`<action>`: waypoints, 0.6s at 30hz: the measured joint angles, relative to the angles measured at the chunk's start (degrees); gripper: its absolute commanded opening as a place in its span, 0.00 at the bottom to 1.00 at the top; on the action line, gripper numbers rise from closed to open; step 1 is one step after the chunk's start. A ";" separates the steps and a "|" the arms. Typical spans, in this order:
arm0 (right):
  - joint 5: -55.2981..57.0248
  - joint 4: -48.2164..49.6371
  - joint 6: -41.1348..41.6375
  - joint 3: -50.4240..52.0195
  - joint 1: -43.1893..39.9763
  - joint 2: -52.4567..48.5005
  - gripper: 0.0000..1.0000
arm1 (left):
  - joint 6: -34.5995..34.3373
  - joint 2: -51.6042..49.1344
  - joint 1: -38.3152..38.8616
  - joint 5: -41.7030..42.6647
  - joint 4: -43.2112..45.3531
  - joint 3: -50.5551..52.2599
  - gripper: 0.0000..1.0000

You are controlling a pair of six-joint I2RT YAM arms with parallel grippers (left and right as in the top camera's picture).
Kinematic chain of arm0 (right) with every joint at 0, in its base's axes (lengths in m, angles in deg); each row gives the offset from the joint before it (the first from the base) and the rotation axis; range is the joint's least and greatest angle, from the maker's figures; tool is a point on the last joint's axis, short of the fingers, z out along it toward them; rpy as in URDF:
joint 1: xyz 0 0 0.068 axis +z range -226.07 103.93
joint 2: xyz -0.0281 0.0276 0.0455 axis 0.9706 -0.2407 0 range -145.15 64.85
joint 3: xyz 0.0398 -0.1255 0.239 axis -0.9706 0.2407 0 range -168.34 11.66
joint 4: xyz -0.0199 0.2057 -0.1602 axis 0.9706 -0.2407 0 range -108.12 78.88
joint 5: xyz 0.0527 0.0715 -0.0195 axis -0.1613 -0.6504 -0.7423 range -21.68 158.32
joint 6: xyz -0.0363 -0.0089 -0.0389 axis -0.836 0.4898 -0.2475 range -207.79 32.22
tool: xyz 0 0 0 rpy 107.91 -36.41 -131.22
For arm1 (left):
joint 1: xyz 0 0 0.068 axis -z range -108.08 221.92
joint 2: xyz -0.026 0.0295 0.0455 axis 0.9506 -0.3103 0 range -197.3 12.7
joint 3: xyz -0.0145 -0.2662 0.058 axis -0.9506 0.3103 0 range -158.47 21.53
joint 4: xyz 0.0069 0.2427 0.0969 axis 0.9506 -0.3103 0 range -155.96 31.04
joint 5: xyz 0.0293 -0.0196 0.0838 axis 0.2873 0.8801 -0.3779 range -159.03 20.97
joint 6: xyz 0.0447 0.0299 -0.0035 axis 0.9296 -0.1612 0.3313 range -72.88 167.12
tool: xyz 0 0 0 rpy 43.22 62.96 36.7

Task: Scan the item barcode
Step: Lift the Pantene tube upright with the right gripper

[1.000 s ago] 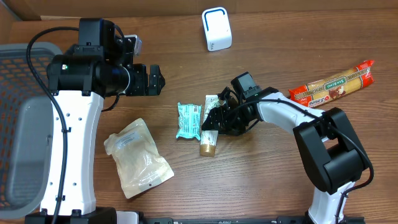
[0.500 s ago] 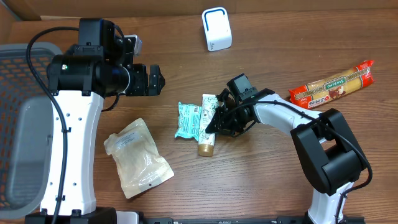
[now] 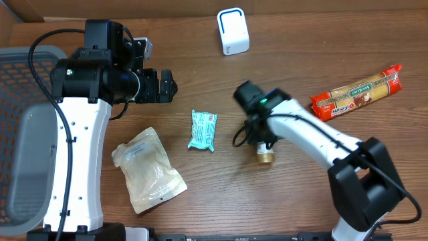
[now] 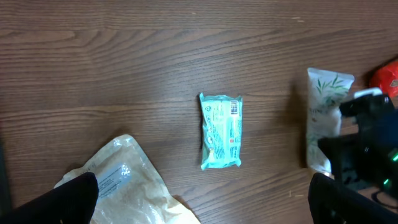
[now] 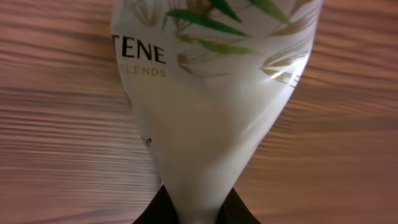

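Note:
My right gripper [image 3: 259,134] is shut on a white tube with green leaf print [image 5: 211,99]. It pinches the tube's middle between its fingers [image 5: 155,211]. From overhead only the tube's gold cap [image 3: 265,157] and a little of its white body show below the arm. In the left wrist view the tube [image 4: 323,118] lies to the right of the teal packet. No barcode on the tube is visible. A white scanner [image 3: 233,31] stands at the back of the table. My left gripper [image 3: 164,86] hangs open over the left side, its fingertips [image 4: 78,196] wide apart with nothing between them.
A teal packet [image 3: 202,130] lies left of the tube. A tan pouch [image 3: 147,169] lies front left. A red and gold packet [image 3: 358,89] lies at the right. A grey basket [image 3: 20,134] stands at the left edge.
My right gripper has shut on the tube and carried it to the right, away from the teal packet. The left arm has not moved.

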 measured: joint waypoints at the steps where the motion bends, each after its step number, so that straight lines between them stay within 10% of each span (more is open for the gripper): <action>1: 2.95 -0.83 0.09 0.00 1.22 -0.20 0.04 | 0.00 0.00 0.00 0.02 0.00 0.02 1.00; 12: 7.72 -0.28 0.92 0.00 4.02 -4.31 0.38 | 0.00 0.00 0.00 0.00 0.00 0.00 1.00; 18: -0.02 1.46 1.05 -0.04 4.04 -4.31 0.39 | 0.00 0.02 0.00 0.02 0.00 0.00 1.00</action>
